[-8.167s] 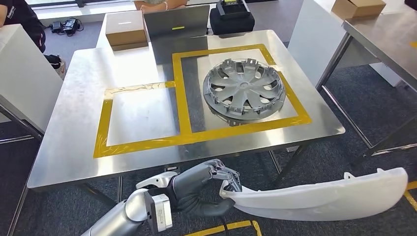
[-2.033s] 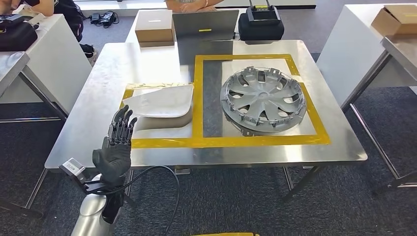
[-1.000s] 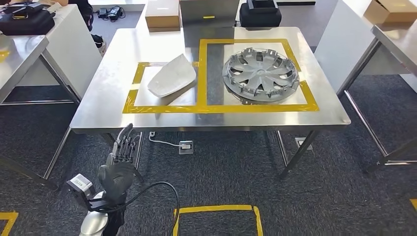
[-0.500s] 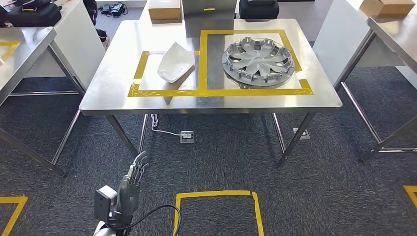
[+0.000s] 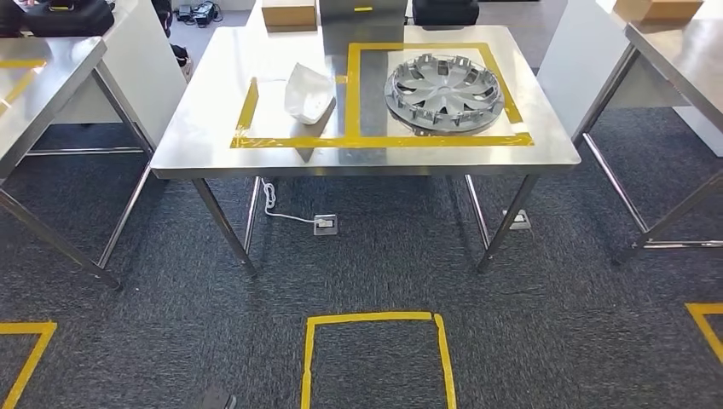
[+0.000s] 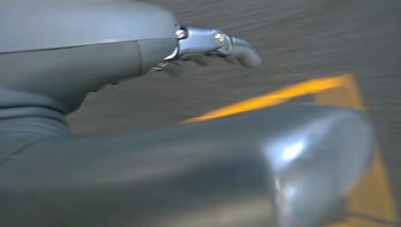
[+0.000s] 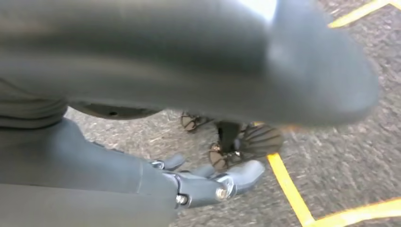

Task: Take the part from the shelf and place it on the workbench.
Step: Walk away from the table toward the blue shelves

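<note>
The white curved part [image 5: 309,92] lies on the steel workbench [image 5: 205,136], inside the left yellow-taped box, with no hand near it. A grey wheel cover [image 5: 443,81] rests in the larger taped box to its right. The workbench stands some way ahead of me across the carpet. In the left wrist view my left hand [image 6: 85,66] hangs over the carpet with thumb and fingers [image 6: 222,45] apart and nothing in them. In the right wrist view my right hand [image 7: 108,175] also hangs over the floor, fingers [image 7: 227,182] stretched out, holding nothing.
Another steel table [image 5: 43,77] stands at the left and one more [image 5: 673,51] at the right. A cardboard box [image 5: 288,13] sits at the workbench's far edge. A yellow tape square [image 5: 375,358] marks the carpet in front of me. A socket with cable [image 5: 326,224] lies under the workbench.
The whole view has shifted: the camera has backed away from the workbench. My left hand, raised and empty a second ago, has sunk out of the head view. The part stays on the workbench.
</note>
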`<state>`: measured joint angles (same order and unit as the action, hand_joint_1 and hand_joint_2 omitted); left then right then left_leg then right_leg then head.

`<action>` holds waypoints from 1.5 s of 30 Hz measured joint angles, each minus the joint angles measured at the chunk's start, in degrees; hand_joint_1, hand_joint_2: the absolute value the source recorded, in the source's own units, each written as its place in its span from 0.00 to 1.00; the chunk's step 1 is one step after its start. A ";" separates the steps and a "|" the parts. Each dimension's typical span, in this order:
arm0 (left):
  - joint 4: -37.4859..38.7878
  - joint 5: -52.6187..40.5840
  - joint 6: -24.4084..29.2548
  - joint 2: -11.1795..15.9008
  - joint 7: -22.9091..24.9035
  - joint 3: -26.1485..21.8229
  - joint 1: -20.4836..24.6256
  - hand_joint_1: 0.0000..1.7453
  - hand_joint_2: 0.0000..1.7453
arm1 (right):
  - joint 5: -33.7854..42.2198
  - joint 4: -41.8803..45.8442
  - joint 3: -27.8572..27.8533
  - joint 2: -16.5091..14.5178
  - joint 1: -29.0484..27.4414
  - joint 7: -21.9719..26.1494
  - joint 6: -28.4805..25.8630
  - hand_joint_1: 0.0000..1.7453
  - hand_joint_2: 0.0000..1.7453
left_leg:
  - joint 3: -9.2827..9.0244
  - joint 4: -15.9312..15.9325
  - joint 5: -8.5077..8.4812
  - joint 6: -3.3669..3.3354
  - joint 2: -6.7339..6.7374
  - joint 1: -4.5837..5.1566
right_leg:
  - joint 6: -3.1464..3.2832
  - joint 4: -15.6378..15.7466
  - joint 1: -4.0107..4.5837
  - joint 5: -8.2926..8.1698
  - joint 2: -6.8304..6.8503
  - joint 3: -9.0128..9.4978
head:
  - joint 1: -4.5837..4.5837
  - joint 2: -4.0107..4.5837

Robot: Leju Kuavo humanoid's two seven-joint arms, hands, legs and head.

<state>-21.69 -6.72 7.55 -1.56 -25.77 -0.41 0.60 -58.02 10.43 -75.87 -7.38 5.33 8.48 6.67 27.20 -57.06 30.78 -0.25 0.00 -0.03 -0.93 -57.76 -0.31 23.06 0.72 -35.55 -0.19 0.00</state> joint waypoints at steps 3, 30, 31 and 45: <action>4.98 -0.24 0.18 0.48 11.73 -0.34 0.04 0.00 0.00 | -0.04 -0.02 0.09 0.01 -0.17 -0.06 0.00 0.00 0.00 | 1.73 0.22 -1.64 -1.38 0.26 -0.18 | -1.03 -3.48 -0.17 4.08 -0.26 -1.68 | -0.14 0.00; 10.77 -2.34 -4.55 0.25 25.46 0.17 1.53 0.00 1.00 | -0.17 -0.57 1.42 -0.60 0.10 -5.58 -1.42 0.00 0.50 | 0.97 -0.07 -0.48 1.75 -0.17 -1.07 | 0.31 0.38 -0.32 3.50 0.18 2.92 | 0.04 0.00; 10.77 -2.07 -4.54 0.21 25.26 0.15 1.49 0.00 1.00 | -0.07 -0.57 1.39 -0.60 0.09 -6.11 -1.44 0.00 0.75 | 1.11 -0.01 -0.47 1.45 -0.13 -1.06 | 0.77 0.38 -0.29 3.52 0.16 2.90 | -0.06 0.00; 10.76 -2.39 -3.25 0.11 24.85 0.10 1.41 0.00 1.00 | 0.53 -0.55 2.87 -0.34 -0.39 -5.42 -1.62 0.00 1.00 | 1.88 -0.47 -1.10 0.09 0.02 -0.40 | -0.95 1.19 -0.73 1.77 0.02 2.64 | -0.40 0.00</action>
<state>-10.93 -9.11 4.31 -1.44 -0.91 -0.31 2.01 -57.49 9.88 -72.99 -7.72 4.93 3.06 5.05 29.09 -57.53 29.68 -0.16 0.02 -0.43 -1.88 -56.56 -1.04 24.83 0.73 -32.92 -0.59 0.00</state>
